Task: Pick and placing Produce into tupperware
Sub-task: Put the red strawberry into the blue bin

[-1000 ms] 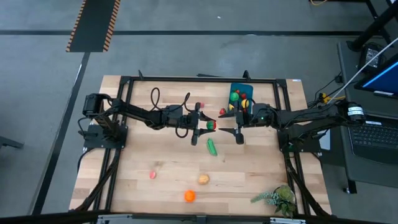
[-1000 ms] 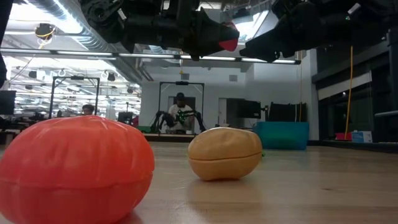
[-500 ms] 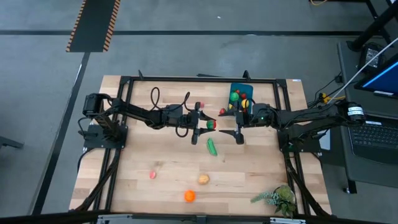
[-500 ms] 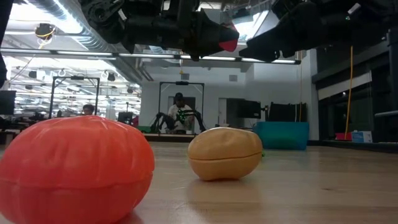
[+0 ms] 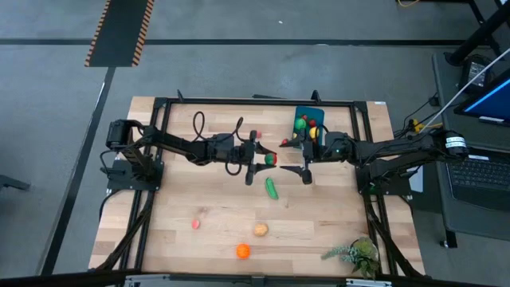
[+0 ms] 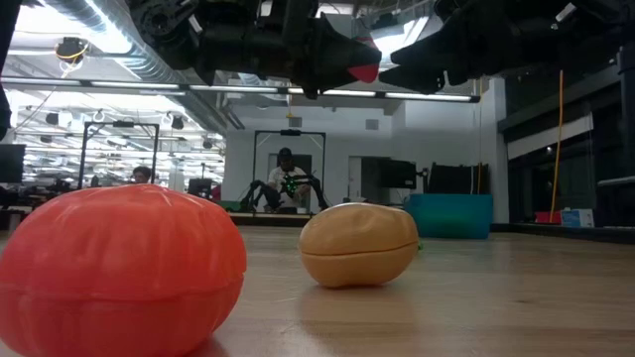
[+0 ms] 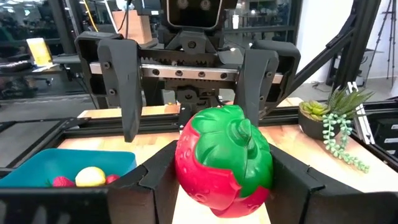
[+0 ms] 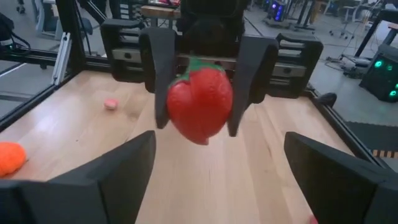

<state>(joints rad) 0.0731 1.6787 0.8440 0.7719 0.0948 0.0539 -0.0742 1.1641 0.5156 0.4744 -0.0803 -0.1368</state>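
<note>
A red toy strawberry with a green top [image 7: 224, 165] sits in my left gripper [image 5: 265, 159], lifted above the table's middle. My right gripper [image 8: 214, 186] faces it from the table's right side with fingers wide open, a short gap away, touching nothing. In the right wrist view the strawberry [image 8: 199, 106] hangs between the left gripper's dark fingers. The blue tupperware [image 5: 308, 123] rests on the table near the far edge, several produce pieces inside. A green cucumber [image 5: 272, 188] lies flat on the table, on the near side of both grippers. My left gripper pinches the strawberry across its body [image 7: 186, 168] between its two fingers [image 8: 157, 74]. The fingers are level and point toward the table's right. The strawberry is lifted clear of the table, with its green top [image 7: 239, 134] turned away from my right gripper.
A pink piece [image 5: 195, 224], a tan piece [image 5: 260, 229] and an orange piece [image 5: 242, 251] lie toward the near edge. The leafy sprig [image 5: 355, 255] lies at the near right corner. A small red piece [image 5: 284, 143] sits beside the tupperware. A black frame [image 5: 239, 101] borders the table.
</note>
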